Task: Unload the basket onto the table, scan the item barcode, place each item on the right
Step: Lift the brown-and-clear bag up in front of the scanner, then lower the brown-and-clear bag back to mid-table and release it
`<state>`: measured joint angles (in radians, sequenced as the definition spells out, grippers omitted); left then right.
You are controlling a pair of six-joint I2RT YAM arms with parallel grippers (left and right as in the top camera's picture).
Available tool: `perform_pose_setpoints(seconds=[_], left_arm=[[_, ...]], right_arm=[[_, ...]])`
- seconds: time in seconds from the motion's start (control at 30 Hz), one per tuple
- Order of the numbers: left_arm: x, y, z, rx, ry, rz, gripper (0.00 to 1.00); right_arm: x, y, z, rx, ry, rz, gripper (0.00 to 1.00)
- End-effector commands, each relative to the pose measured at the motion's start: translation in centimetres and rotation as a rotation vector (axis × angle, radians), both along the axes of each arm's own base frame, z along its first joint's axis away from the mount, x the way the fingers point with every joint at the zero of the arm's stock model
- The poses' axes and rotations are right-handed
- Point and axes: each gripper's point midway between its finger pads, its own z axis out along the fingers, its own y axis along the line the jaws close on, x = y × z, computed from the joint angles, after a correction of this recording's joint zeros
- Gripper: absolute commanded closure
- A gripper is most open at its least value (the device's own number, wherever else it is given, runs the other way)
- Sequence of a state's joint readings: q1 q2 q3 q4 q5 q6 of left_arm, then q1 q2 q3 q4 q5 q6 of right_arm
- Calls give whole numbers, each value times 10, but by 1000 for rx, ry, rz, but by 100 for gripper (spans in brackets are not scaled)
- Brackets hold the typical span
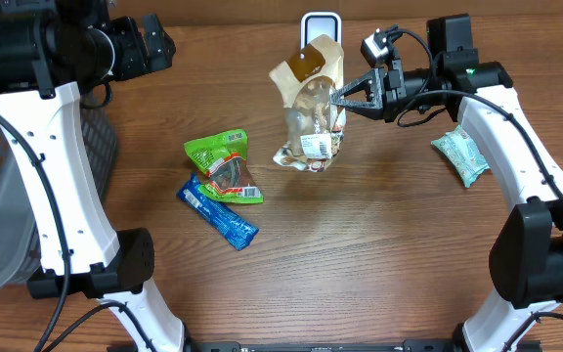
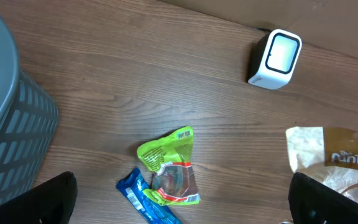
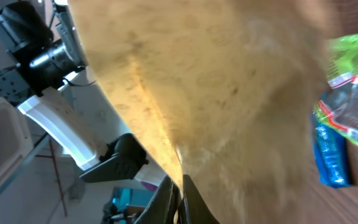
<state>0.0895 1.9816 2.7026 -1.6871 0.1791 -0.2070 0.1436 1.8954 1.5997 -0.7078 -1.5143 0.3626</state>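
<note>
tan snack bag [image 1: 311, 103] being held upright by the right gripper [image 1: 336, 98], pinched at its right edge | white scanner [image 1: 320, 23] being partly covered by the bag's top | green packet [image 1: 225, 164] being touched by blue bar [image 1: 219, 212] on the wooden table [image 1: 379, 254] | teal pouch [image 1: 460, 154] being rested beside the right arm

Even soft light, faint shadows. Right wrist view: tan bag [image 3: 229, 93] blurred, out of focus. White scanner [image 2: 276, 57] face glares.

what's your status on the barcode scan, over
Right hand shut on the snack bag, held close to the scanner. Left hand open, empty, off by the basket. Nothing between bag and scanner.
</note>
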Motion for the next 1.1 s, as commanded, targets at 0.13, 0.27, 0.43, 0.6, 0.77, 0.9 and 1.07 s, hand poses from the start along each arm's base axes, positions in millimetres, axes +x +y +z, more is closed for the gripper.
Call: perform_pose_setpoints(seconds=[0.13, 0.27, 0.43, 0.6, 0.77, 0.9, 1.07], left_arm=[[2, 2, -3, 7, 8, 2, 0], [2, 2, -3, 7, 8, 2, 0], [2, 2, -3, 7, 8, 1, 0], [2, 2, -3, 7, 8, 2, 0], [2, 2, -3, 7, 8, 2, 0], [2, 2, -3, 7, 8, 2, 0], [2, 2, -3, 7, 8, 2, 0]], right_arm=[[-8, -12, 57, 52, -70, 9, 96], [-10, -19, 90, 60, -156, -7, 96], [-17, -30, 127, 65, -268, -31, 96], [-24, -36, 148, 70, -364, -43, 96], [-24, -36, 148, 71, -372, -43, 96], [-23, -36, 144, 75, -410, -43, 96], [-10, -36, 102, 11, -330, -117, 96]])
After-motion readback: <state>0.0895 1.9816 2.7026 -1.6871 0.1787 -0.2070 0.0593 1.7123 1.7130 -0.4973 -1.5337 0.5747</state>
